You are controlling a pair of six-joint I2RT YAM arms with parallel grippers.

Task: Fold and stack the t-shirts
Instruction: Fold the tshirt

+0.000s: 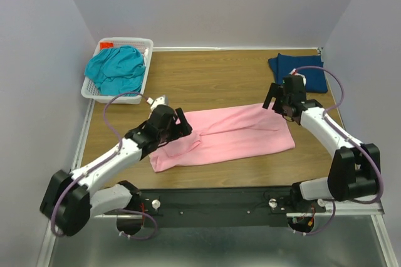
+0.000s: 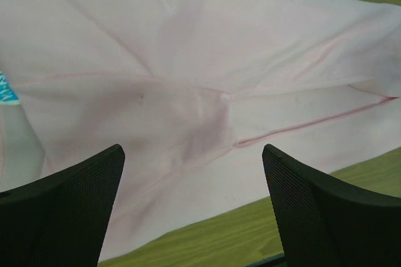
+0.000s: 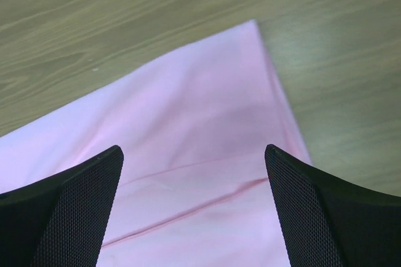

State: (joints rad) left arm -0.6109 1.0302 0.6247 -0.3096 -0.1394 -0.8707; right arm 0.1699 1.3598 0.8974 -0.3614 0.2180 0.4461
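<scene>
Centrally pink tee (image 1: 233, 133) on wood table (image 1: 213, 79), lilac walls (image 1: 213, 4); left claw (image 2: 192, 148), right claw (image 3: 193, 148) spread.

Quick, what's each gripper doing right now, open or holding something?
Left gripper: open, holding nothing, over the pink t-shirt.
Right gripper: open, empty, over its corner.

Three t-shirts, placed from the one in the middle

The flat t-shirt (image 1: 238, 132) lies on the table (image 1: 219, 79), in the middle. Behind it to the left stands a basket (image 1: 145, 44) with a second t-shirt (image 1: 117, 69) in it. Behind it to the right, a third t-shirt (image 1: 294, 66) lies on the table. The left gripper (image 1: 182, 123) hangs over its left part, the right gripper (image 1: 272, 98) over its far right corner.
</scene>
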